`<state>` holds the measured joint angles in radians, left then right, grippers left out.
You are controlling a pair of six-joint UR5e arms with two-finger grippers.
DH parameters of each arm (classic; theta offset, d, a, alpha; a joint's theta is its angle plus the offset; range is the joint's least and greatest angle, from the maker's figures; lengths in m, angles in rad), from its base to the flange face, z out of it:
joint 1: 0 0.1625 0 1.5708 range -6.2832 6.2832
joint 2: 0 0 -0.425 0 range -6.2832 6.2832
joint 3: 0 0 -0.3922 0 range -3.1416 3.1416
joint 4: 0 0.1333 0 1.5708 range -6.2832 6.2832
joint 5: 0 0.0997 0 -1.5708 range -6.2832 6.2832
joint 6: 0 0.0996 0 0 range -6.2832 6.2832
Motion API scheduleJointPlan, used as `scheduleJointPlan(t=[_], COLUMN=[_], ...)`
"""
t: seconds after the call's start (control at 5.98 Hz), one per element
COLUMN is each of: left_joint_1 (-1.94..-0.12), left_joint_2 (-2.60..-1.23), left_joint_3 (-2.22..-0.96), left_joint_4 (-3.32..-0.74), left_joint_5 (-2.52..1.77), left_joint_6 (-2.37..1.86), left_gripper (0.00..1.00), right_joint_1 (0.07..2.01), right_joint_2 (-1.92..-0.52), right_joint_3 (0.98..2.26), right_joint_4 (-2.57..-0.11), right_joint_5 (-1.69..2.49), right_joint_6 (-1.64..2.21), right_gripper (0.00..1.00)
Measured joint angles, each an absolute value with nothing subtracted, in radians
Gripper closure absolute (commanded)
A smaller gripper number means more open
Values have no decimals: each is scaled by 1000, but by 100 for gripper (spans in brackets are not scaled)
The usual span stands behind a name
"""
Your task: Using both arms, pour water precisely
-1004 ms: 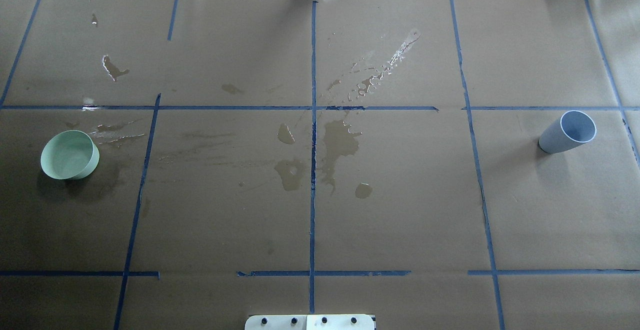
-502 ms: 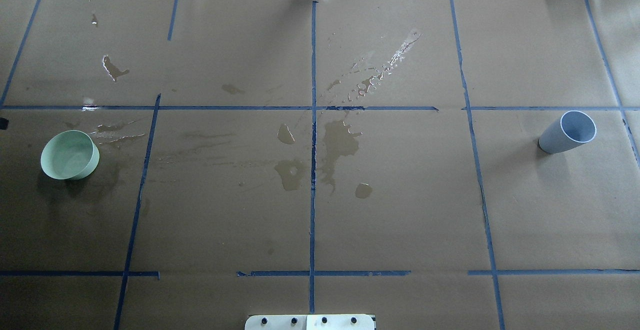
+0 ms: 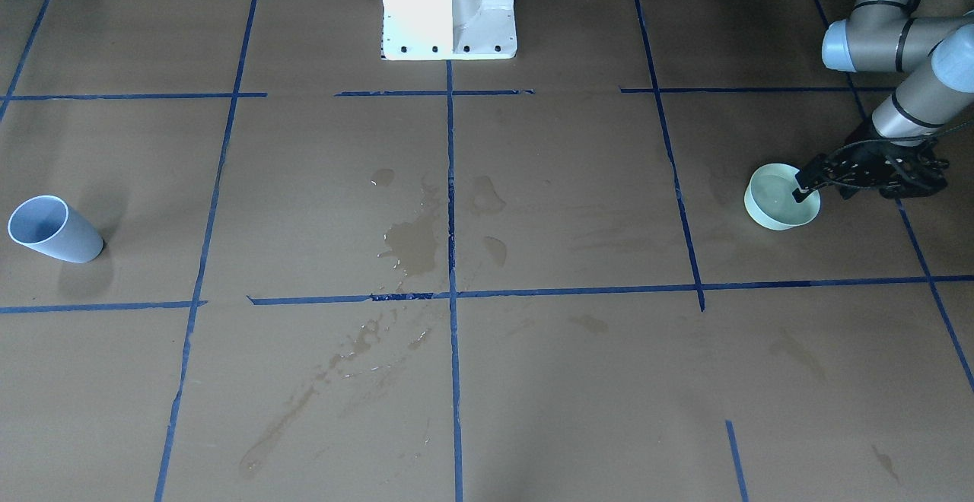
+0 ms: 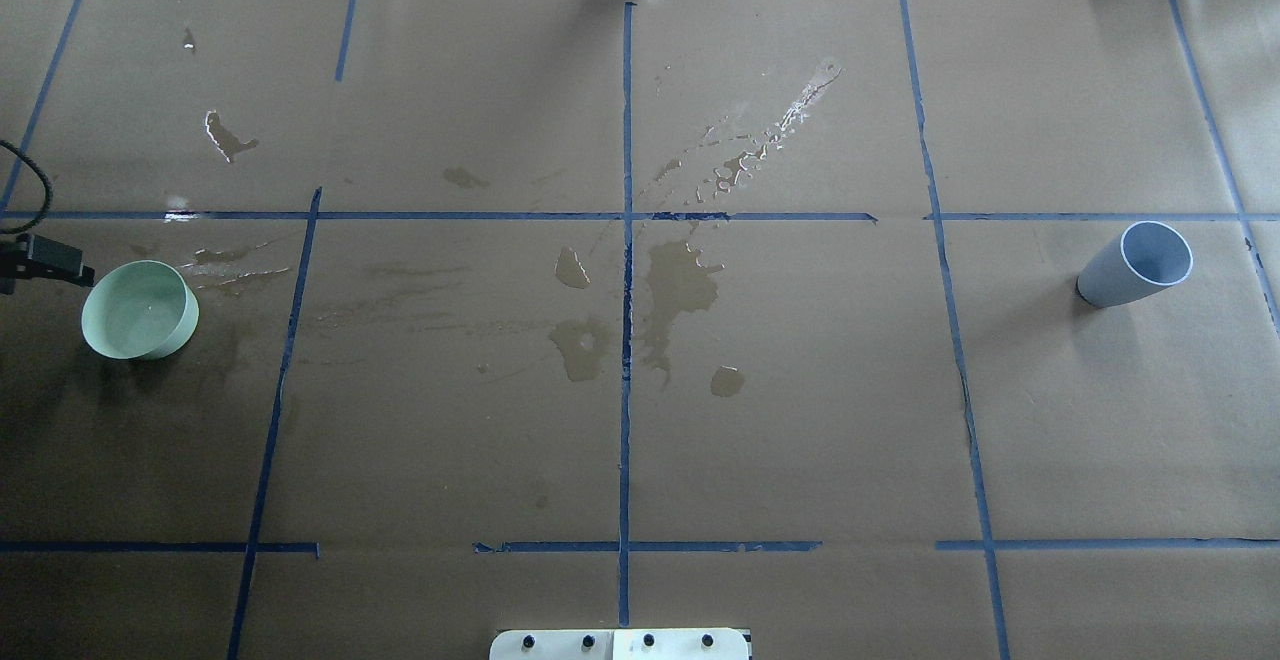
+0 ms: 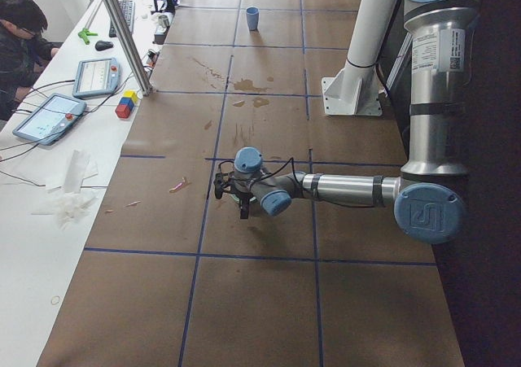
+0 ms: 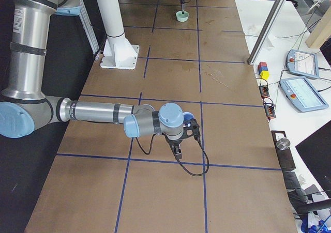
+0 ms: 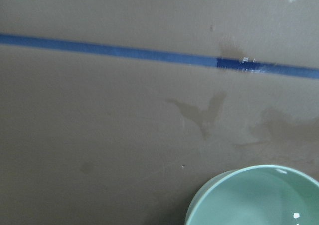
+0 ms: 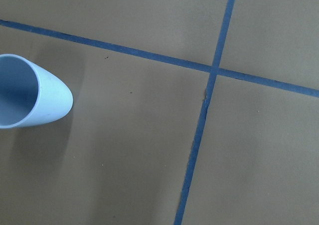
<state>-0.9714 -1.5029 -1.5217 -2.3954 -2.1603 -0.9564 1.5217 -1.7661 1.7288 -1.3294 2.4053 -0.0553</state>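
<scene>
A pale green bowl point(image 4: 140, 310) stands on the brown paper at the left and holds clear water point(image 7: 269, 205) with a small glint. My left gripper point(image 3: 808, 187) looks open. It reaches in from the side, one fingertip at the bowl's point(image 3: 782, 199) rim. In the overhead view only its tip point(image 4: 55, 260) shows, at the left edge. A grey-blue cup point(image 4: 1135, 265) stands far right; it also shows in the right wrist view point(image 8: 30, 93). My right gripper point(image 6: 177, 150) shows only in the exterior right view, short of the cup. It is open.
Spilled water puddles point(image 4: 680, 285) and streaks point(image 4: 770, 140) lie on the middle of the paper. Blue tape lines point(image 4: 627, 340) divide it into squares. The white pedestal point(image 3: 449, 7) stands at the robot's side. Tablets point(image 5: 49, 116) and a person are beside the table.
My left gripper has come into the overhead view from the left edge and moved right, up to the green bowl. The bowl and the cup have not moved.
</scene>
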Motion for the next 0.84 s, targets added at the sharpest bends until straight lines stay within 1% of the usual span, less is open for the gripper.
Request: scheduleJointPlan(t=[0.17,0.33,0.84], left_joint_1=[-962,-960,-960], left_joint_2=[-1503,-1503,-1506], left_joint_3=[-1501,-1498,-1510], left_joint_4=[-2428,-2438,-2438], left_joint_5=[-2163,-2171,-2197], left_joint_6=[-964,-966,-968], left_gripper=[98,100,100], right_joint_1=[1522,1522,1522], right_joint_2=[-1767,-1768,-1772], right_joint_3=[1729,1729,1730], right_joint_4=[-1327,-1325,-1324], right_joint_5=[2405,2406,2407], right_joint_6=[-55,-55,-55], right_gripper=[0,0,0])
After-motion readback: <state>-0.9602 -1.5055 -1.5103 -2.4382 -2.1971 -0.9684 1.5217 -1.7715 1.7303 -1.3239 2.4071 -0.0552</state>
